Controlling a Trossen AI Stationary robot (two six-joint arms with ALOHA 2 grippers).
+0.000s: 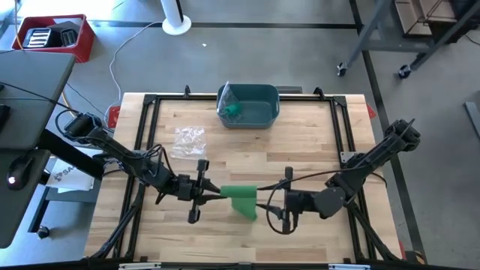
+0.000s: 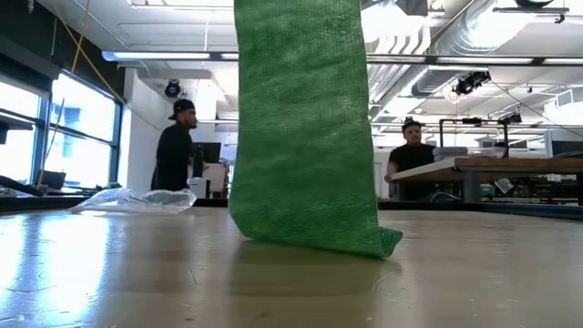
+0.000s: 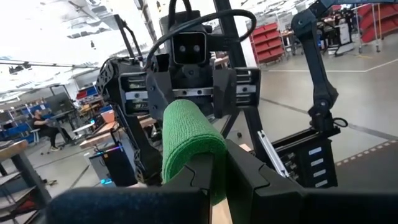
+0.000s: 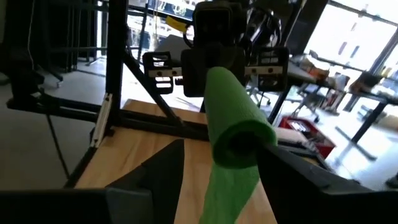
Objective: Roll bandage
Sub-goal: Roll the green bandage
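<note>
Overhead, table centre-front: green bandage (image 1: 241, 196) sits between both grippers. Rolled part runs left-right, long axis in line w/ the two arms; loose tail drops off it toward the front edge. Left gripper (image 1: 214, 193) is on the roll's left end, right gripper (image 1: 271, 202) just off its right end. Teal bin (image 1: 249, 106) w/ another green item at back, crinkled clear plastic bag (image 1: 188, 139) back-left, well apart.

Low view: tail hangs as a flat woven strip, bottom edge touching the wood tabletop (image 2: 291, 273) and curling slightly. Grippers not visible. Two ppl in the room behind.

Left wrist: fingers closed on the roll end; roll is a soft, fuzzy-knit cylinder pointing straight at the right gripper.

Right wrist: jaws stand wide, either side of the roll's open end, not clamping it. Tail falls beneath. Next turn prob. hinges on that shared axis.
</note>
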